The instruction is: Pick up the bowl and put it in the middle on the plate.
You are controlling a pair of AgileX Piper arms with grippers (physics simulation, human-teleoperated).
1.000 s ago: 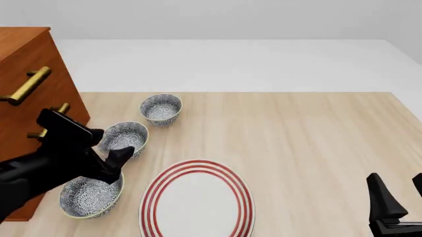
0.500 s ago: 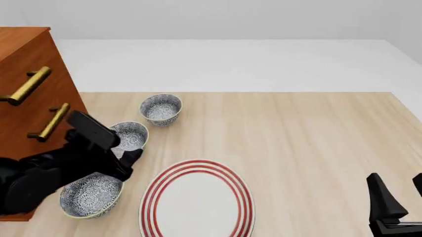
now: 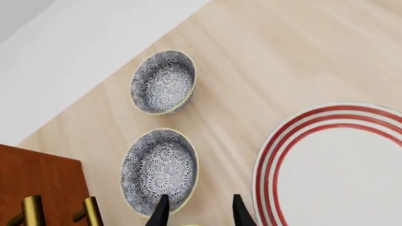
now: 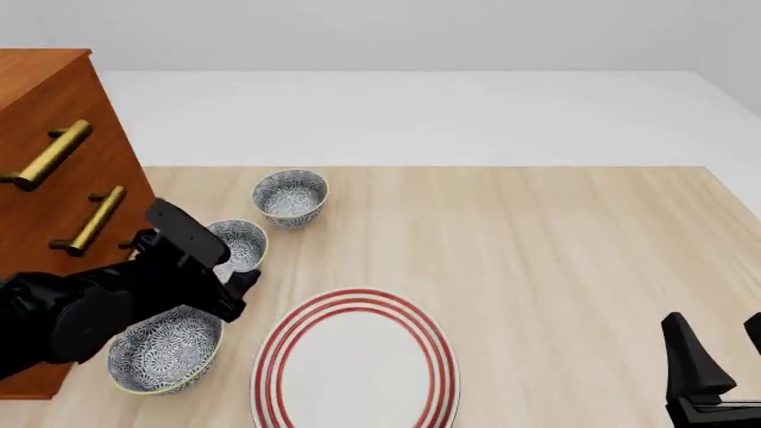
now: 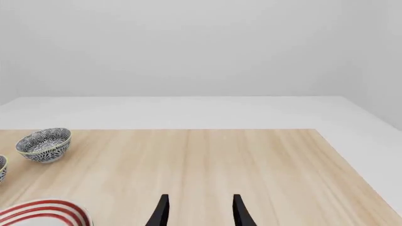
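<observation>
The approach step appears to be in hand: the left gripper (image 4: 238, 290), fingers parted and holding nothing, hovers near the middle bowl (image 4: 235, 246) at the plate's (image 4: 355, 364) ten o'clock, and next must descend onto that rim and close.

A brown wooden cabinet (image 4: 53, 160) with 3 brass handles (image 4: 48, 153) stands at the left edge of the light wooden table (image 4: 559, 241).
</observation>
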